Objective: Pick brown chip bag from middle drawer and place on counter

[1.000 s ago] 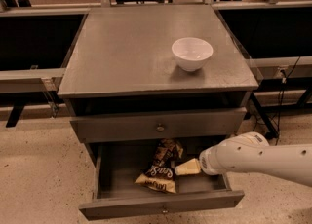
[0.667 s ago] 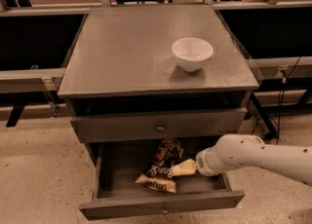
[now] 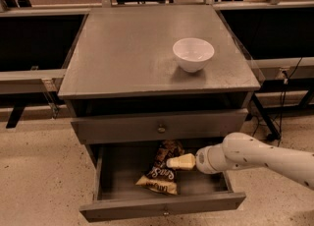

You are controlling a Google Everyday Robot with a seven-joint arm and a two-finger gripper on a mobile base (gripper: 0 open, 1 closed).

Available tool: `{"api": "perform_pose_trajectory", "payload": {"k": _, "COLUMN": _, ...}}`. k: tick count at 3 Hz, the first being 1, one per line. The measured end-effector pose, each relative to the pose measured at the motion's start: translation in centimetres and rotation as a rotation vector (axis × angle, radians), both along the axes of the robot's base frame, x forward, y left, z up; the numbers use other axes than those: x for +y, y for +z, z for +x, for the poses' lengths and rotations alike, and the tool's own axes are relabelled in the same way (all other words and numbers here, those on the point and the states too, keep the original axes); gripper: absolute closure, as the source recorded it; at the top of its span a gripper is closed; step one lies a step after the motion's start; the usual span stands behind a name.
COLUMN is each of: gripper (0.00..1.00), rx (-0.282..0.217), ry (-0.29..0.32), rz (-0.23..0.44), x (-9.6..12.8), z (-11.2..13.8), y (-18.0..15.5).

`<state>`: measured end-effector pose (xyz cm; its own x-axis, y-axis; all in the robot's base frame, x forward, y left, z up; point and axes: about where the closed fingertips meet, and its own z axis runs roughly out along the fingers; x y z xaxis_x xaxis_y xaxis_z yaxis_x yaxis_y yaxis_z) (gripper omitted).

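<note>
Brown chip bag lies in the open middle drawer, long axis 1-to-7 o'clock, just at 8 o'clock of the gripper, which points in from 3 o'clock, spread; counter at 12 o'clock.

I see my cream hand in the grey drawer, at the dark-brown, tan-ended bag; white bowl, grey surface.
</note>
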<state>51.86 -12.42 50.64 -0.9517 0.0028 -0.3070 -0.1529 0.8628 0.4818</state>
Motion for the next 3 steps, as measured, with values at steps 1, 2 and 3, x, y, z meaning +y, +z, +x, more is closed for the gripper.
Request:
{"api": "perform_pose_trajectory", "payload": {"k": 1, "gripper": 0.00, "rx": -0.022, "ry": -0.041, "rz": -0.022, "x": 2.0, "z": 0.8, "y": -1.4}}
{"api": "perform_pose_trajectory", "payload": {"k": 2, "gripper": 0.00, "rx": -0.122, "ry": -0.022, "rz": -0.047, "x": 4.0, "z": 1.2, "y": -1.5}}
{"api": "perform_pose_trajectory", "payload": {"k": 3, "gripper": 0.00, "rx": -0.122, "ry": -0.022, "rz": -0.047, "x": 4.0, "z": 1.2, "y": -1.5}}
